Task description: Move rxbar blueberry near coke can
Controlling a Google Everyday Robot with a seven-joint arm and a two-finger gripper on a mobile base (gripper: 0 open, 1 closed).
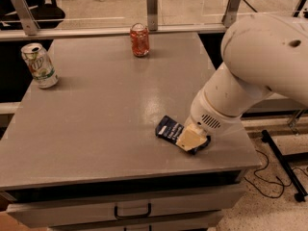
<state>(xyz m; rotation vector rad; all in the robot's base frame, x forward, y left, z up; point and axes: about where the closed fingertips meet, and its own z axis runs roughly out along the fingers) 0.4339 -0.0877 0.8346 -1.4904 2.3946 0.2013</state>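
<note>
On the grey surface (96, 129), near its right front edge, the gripper (191, 139) has its fingers seemingly closed on the right end of the rxbar blueberry (168, 129), which lies roughly left-right, the coke can (139, 40) far off, back-left.

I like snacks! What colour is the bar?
Dark navy bar with white lettering, clearest in the camera view; the gripper sits on it.
</note>
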